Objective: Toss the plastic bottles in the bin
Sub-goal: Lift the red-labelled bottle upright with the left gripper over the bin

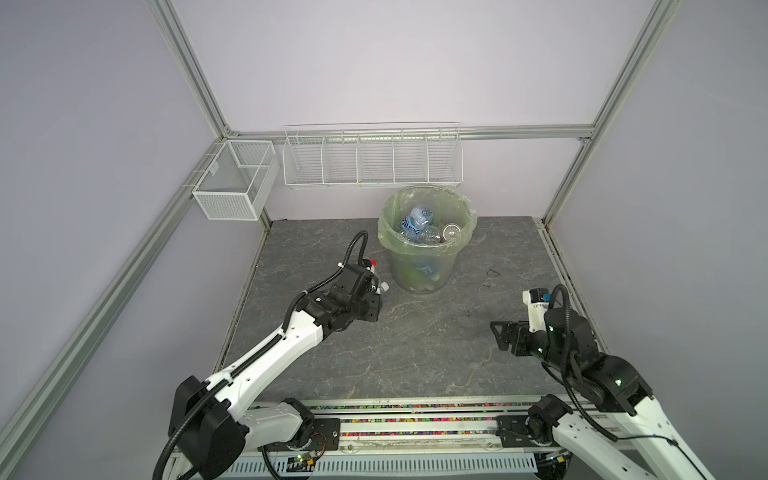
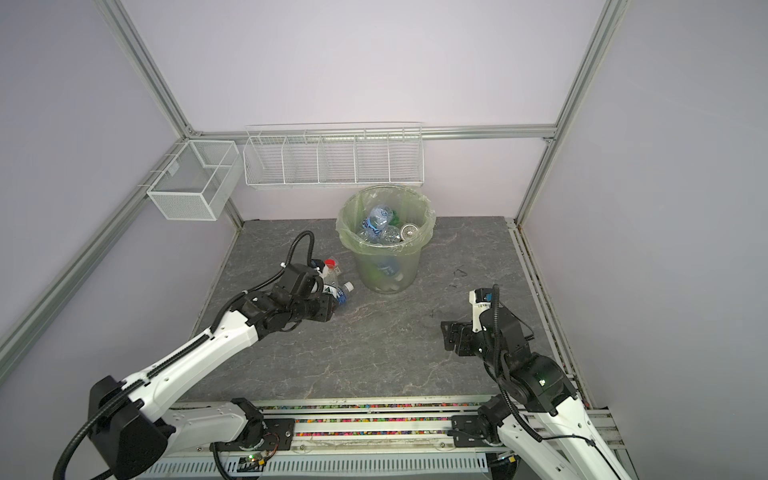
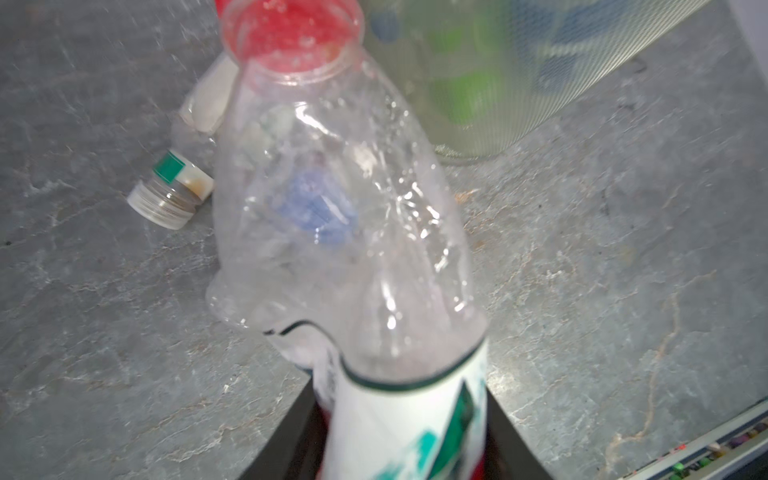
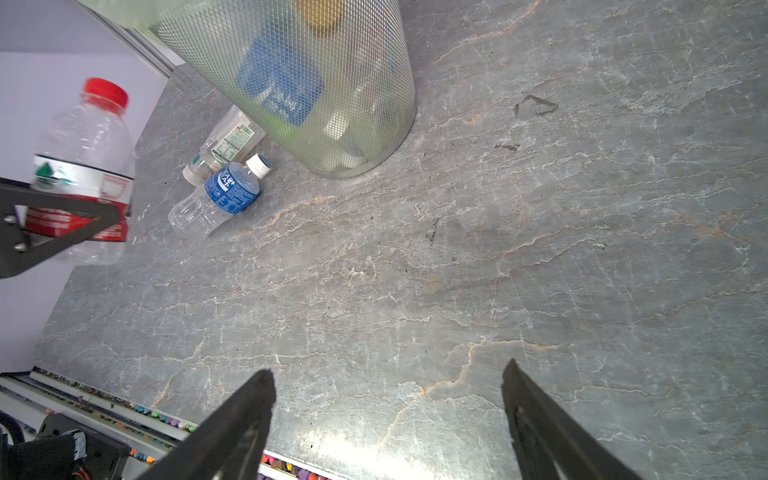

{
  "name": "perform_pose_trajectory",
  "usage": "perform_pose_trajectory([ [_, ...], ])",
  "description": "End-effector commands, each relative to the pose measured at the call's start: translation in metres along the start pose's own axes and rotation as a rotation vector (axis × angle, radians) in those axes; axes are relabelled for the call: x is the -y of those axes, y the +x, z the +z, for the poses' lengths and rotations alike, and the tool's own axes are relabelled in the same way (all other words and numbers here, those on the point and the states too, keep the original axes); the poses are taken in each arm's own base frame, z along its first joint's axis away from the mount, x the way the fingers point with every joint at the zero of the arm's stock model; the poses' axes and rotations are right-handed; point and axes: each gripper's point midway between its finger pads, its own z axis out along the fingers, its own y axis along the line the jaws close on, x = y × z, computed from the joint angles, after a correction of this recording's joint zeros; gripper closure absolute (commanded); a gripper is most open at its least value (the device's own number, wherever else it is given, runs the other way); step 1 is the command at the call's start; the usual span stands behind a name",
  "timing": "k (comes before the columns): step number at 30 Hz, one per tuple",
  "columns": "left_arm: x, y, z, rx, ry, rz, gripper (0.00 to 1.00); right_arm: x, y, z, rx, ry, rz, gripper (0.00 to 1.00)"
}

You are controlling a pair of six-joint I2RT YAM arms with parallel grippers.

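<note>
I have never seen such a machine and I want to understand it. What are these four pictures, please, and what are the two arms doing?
This is a robot with two arms working over a grey table. Two pictures look down on the whole scene from above; the other two come from cameras on the arms' wrists. Each arm ends in a gripper, a clamp with two fingers. The left gripper is shut on a clear bottle with a red cap. The right gripper is open and holds nothing. Two more lie on the table near the bin: a blue-labelled bottle and a white-and-green-labelled bottle. The bin, a pale green bucket, already holds several bottles.
</note>
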Motion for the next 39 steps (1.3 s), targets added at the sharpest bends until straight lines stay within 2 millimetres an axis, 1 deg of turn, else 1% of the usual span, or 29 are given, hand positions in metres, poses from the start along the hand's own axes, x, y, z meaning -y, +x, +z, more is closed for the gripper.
perform_pose_trajectory([
  [1, 0.004, -0.027, -0.039, 0.109, 0.02, -0.008, 0.58, 0.001, 0.001, -0.002, -0.003, 0.0, 0.023, 0.12],
  [6, 0.016, -0.063, -0.088, 0.255, 0.079, -0.006, 0.59, 0.0, 0.002, -0.003, -0.002, -0.007, 0.031, 0.12],
  [10, 0.027, -0.088, -0.121, 0.352, 0.136, -0.001, 0.6, 0.001, 0.004, -0.004, -0.003, -0.007, 0.035, 0.12],
  [13, 0.035, -0.103, -0.14, 0.416, 0.18, 0.004, 0.6, 0.002, 0.008, -0.002, -0.011, -0.009, 0.037, 0.12],
  [17, 0.044, -0.119, -0.158, 0.49, 0.23, 0.008, 0.6, 0.002, 0.012, 0.001, -0.025, -0.014, 0.043, 0.12],
  [21, 0.052, -0.133, -0.164, 0.497, 0.243, 0.028, 0.6, 0.001, 0.017, 0.004, -0.038, -0.028, 0.055, 0.12],
  [28, 0.071, -0.155, -0.166, 0.496, 0.282, 0.07, 0.61, 0.003, 0.033, 0.012, -0.078, -0.033, 0.07, 0.12],
  [31, 0.082, -0.163, -0.161, 0.478, 0.281, 0.108, 0.61, 0.004, 0.037, 0.014, -0.084, -0.039, 0.079, 0.12],
  [35, 0.099, -0.171, -0.148, 0.447, 0.28, 0.16, 0.61, 0.003, 0.043, 0.016, -0.093, -0.052, 0.093, 0.12],
  [39, 0.112, -0.184, -0.141, 0.441, 0.284, 0.19, 0.61, 0.005, 0.048, 0.016, -0.102, -0.053, 0.101, 0.12],
])
